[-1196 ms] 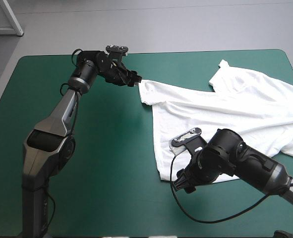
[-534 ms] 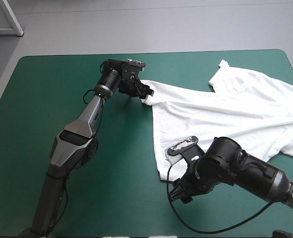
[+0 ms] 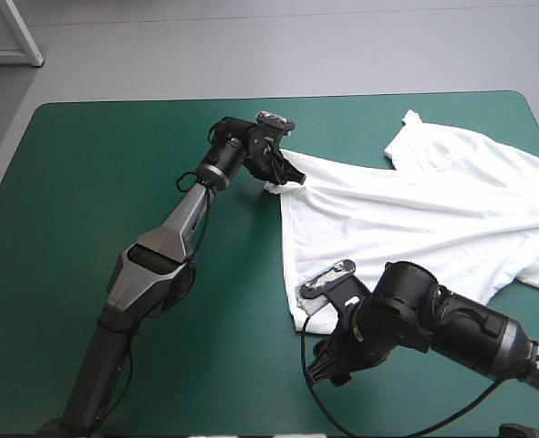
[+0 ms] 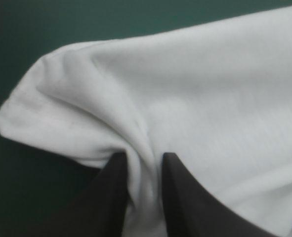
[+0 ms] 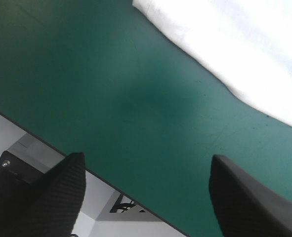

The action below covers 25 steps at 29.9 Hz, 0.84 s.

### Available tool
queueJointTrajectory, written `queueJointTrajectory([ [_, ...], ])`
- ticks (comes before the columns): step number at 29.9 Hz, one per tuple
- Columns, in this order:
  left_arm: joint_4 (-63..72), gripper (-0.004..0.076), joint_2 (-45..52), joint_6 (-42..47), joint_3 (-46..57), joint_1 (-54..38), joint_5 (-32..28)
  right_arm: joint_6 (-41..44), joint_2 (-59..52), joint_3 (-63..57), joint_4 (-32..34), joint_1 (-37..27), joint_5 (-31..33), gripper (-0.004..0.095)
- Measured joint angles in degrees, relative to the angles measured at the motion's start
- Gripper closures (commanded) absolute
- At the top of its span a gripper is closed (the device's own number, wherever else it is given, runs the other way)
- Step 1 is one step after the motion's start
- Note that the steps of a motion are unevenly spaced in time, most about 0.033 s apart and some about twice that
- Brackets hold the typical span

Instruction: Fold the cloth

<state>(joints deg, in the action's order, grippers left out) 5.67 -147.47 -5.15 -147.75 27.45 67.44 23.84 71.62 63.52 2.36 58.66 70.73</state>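
my left gripper (image 4: 145, 157) is clamped on the shirt (image 3: 415, 205) at its far left corner, with a ridge of cloth pinched between the fingers. my right gripper (image 5: 146, 159) is spread wide and holds nothing. it hangs over bare cover (image 3: 114, 182) just off the shirt's near left corner, with the hem ahead of it and not between the fingers. the shirt runs long from both grippers toward the table's right edge, so i judge the right one must reach that near corner next.
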Motion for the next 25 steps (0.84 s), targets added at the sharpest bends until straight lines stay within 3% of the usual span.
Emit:
queueJointTrajectory([
  [2,-1.36,0.0733,-0.18,0.00,-0.10,0.06,-0.12,-0.39,0.00,0.00,1.01,0.00,0.00,0.0256],
  [14,-4.75,0.0730,-1.34,-0.05,-6.80,0.64,3.39,-3.29,4.92,0.00,3.98,0.00,-2.63,0.0256],
  [25,-2.42,0.0733,-0.83,-0.05,-8.66,-1.36,4.17,-9.01,17.01,0.00,5.93,-0.43,-15.18,0.0258],
])
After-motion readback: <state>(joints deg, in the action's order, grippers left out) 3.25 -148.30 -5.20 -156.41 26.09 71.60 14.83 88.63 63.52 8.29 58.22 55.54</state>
